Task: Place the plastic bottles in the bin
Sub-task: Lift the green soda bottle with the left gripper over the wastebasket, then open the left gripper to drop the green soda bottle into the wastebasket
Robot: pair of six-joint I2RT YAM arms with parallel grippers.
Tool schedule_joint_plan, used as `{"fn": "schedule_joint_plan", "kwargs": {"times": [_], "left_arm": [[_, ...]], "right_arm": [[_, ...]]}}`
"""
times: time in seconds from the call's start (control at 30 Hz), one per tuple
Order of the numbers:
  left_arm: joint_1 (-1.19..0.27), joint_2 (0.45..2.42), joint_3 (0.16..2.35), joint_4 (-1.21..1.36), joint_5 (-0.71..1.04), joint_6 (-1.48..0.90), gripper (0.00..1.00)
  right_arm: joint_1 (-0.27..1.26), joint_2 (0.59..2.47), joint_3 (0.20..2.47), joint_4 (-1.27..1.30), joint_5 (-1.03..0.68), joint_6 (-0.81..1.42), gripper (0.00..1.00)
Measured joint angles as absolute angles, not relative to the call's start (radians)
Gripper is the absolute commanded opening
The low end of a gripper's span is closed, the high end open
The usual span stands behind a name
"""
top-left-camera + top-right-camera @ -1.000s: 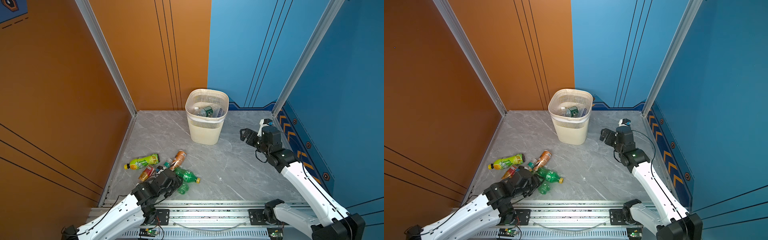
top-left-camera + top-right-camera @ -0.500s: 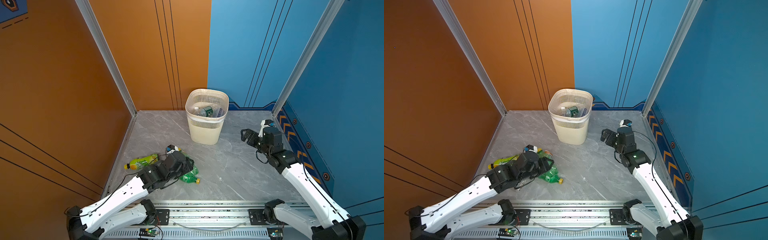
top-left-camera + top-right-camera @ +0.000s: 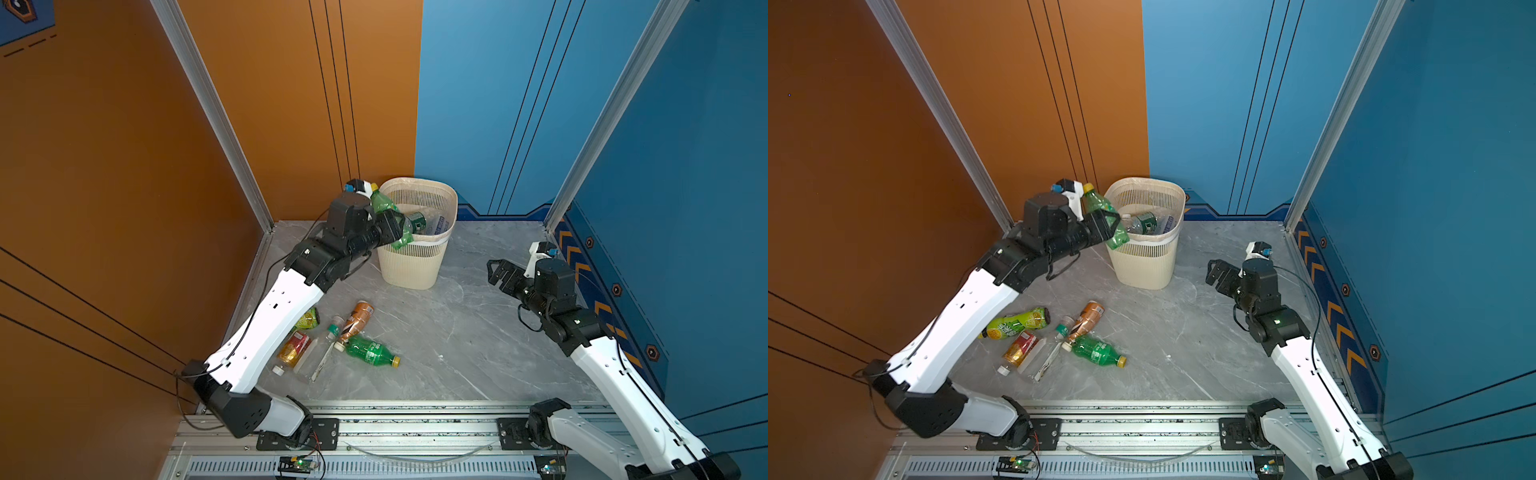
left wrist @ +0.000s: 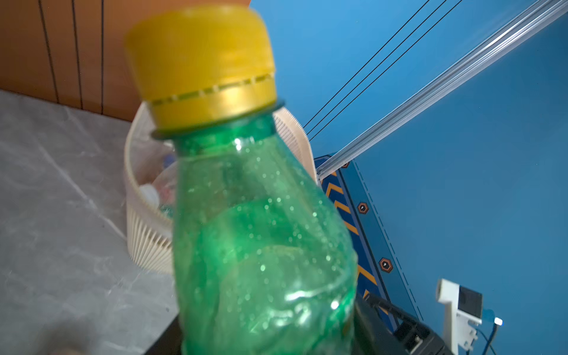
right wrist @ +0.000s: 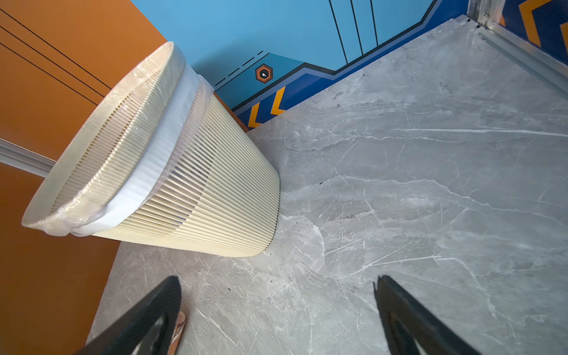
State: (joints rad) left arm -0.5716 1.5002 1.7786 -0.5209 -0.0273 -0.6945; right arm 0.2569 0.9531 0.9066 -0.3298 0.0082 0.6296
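1. Plastic bottles (image 3: 332,334) lie scattered on the grey marble floor (image 3: 457,332), lower left of centre in both top views: a green floor bottle (image 3: 370,351), an orange bottle (image 3: 359,318), a red-labelled bottle (image 3: 294,348), a clear bottle (image 3: 318,355) and a yellow-green bottle (image 3: 1017,324) beside my left arm (image 3: 274,324).
2. My left gripper (image 3: 1106,224), just left of centre in both top views, is clamped across the body of the held green bottle (image 3: 384,205), which is tilted with its yellow cap (image 4: 199,61) uppermost.
3. That bottle hangs in the air at the left side of the bin (image 3: 415,266), its lower end overlapping the rim; I cannot tell whether it is over the opening.
4. The bin stands upright near the back wall, at the centre of both top views, with several binned bottles (image 3: 426,222) inside its clear liner (image 5: 172,138).
5. My right gripper (image 3: 498,272), at the right of both top views, hovers above the floor, well apart from the bin and pointing toward it.
6. Its fingers (image 5: 147,319) stand wide apart at the bottom edge of the right wrist view, gripping nothing.
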Motion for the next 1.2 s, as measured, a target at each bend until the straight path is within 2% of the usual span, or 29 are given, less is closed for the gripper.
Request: {"fn": "schedule_joint_plan", "kwargs": {"times": [0.27, 0.5, 0.53, 0.6, 0.67, 0.73, 1.0, 1.1, 1.2], "left_arm": [[-0.503, 1.827, 2.102, -0.516, 0.086, -0.657, 0.58], [-0.466, 1.998, 2.256, -0.564, 0.138, -0.659, 0.57], [-0.464, 2.004, 2.26, -0.57, 0.141, -0.659, 0.58], [-0.461, 2.009, 2.261, -0.579, 0.143, -0.661, 0.69], [-0.458, 2.009, 2.261, -0.587, 0.146, -0.669, 0.83], [-0.458, 2.008, 2.26, -0.591, 0.147, -0.669, 0.92], [-0.458, 1.883, 2.151, -0.59, 0.128, -0.632, 1.0], [-0.458, 1.724, 1.993, -0.54, 0.108, -0.621, 0.98], [-0.459, 1.499, 1.744, -0.452, 0.074, -0.612, 0.98]], "right_arm": [[0.236, 0.937, 0.905, -0.352, -0.008, 0.63, 1.0], [0.217, 0.937, 0.905, -0.358, -0.027, 0.63, 1.0], [0.215, 0.937, 0.905, -0.358, -0.028, 0.63, 1.0], [0.209, 0.937, 0.905, -0.358, -0.031, 0.63, 1.0], [0.204, 0.937, 0.905, -0.358, -0.036, 0.63, 1.0], [0.2, 0.937, 0.905, -0.358, -0.043, 0.63, 1.0], [0.189, 0.937, 0.905, -0.358, -0.057, 0.629, 1.0], [0.189, 0.937, 0.905, -0.358, -0.062, 0.629, 0.99], [0.189, 0.937, 0.905, -0.358, -0.076, 0.629, 1.0]]}}
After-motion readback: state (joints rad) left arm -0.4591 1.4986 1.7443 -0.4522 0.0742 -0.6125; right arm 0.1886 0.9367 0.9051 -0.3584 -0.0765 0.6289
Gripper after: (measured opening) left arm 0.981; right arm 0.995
